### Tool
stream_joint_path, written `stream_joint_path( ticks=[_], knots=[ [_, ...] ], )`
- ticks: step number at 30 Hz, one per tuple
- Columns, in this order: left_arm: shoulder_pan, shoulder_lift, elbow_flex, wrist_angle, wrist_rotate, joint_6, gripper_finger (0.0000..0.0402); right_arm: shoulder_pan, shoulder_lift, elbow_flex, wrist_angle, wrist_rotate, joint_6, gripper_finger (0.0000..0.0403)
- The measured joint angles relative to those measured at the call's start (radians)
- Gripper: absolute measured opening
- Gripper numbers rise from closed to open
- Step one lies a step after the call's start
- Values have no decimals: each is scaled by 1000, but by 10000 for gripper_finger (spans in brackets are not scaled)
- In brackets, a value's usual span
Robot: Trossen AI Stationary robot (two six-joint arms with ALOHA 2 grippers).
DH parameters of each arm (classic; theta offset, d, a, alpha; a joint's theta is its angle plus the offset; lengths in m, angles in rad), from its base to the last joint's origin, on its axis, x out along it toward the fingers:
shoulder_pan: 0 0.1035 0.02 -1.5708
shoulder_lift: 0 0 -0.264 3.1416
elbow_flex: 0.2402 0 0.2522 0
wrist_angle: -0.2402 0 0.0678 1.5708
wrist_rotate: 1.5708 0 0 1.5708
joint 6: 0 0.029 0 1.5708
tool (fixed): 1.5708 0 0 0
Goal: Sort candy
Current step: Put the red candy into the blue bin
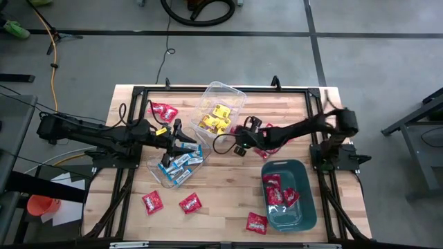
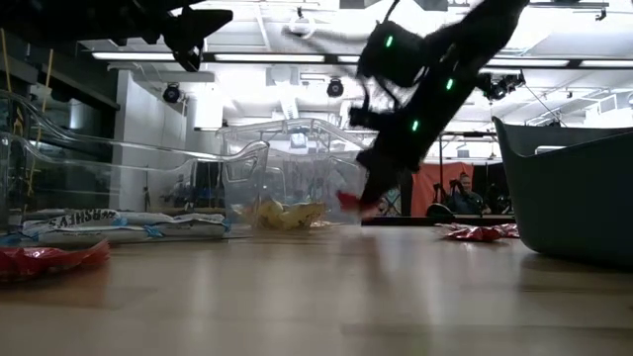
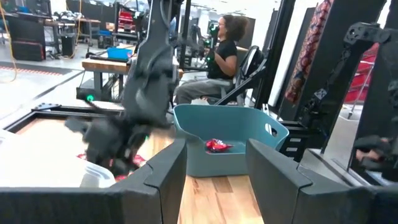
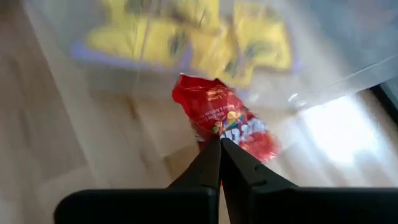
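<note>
In the high view the right pincer (image 1: 240,138) sits at the middle of the wooden counter (image 1: 221,190), just below the clear tub (image 1: 220,105) that holds the yellow candy (image 1: 215,119). The right wrist view shows its two dark fingers (image 4: 211,163) pressed together on the edge of a red candy packet (image 4: 227,121), which is held just off the wood right beside that tub's wall; the pincer is clenched on the packet. The left pincer (image 1: 185,141) hangs at centre left of the high view over a second clear tub (image 1: 154,166) that holds blue-and-white candy (image 1: 178,164), and the left wrist view shows its fingers (image 3: 168,169) spread apart with nothing between them, so it is released. At lower right of the high view a teal bin (image 1: 304,207) holds several red packets (image 1: 278,191). More red packets lie loose on the counter: two at upper left near the frame's edge (image 1: 165,110), two at lower left (image 1: 152,201) and (image 1: 190,203), one at bottom centre just left of the bin (image 1: 257,223), and a few under the right arm. In the low view the right arm holds a red packet (image 2: 354,202) just above the wood beside the tub of yellow candy (image 2: 282,213). A seated person (image 3: 217,53) shows in the room beyond the counter in the left wrist view.
</note>
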State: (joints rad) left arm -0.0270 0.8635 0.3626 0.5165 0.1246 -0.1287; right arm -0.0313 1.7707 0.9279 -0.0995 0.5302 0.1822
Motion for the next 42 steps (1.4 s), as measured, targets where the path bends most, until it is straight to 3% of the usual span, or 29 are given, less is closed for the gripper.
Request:
stream_joint_path(
  ticks=[8, 18, 24, 27, 36, 42],
  knots=[
    [0, 0, 0, 3, 0, 0, 154, 89, -287, 0, -215, 43, 4, 0],
    [0, 0, 0, 4, 0, -1, 154, 294, -609, 0, -437, 48, 162, 0],
    [0, 0, 0, 4, 0, -13, 154, 484, -632, 0, -442, -148, 359, 0],
    [0, 0, 0, 3, 0, -25, 154, 591, -619, 0, -449, -198, 496, 0],
    [0, 0, 0, 4, 0, -45, 154, 810, -613, 0, -578, -210, 984, 0],
    [0, 0, 0, 4, 0, -35, 154, 854, -613, 0, -587, -209, 1124, 0]
  ],
)
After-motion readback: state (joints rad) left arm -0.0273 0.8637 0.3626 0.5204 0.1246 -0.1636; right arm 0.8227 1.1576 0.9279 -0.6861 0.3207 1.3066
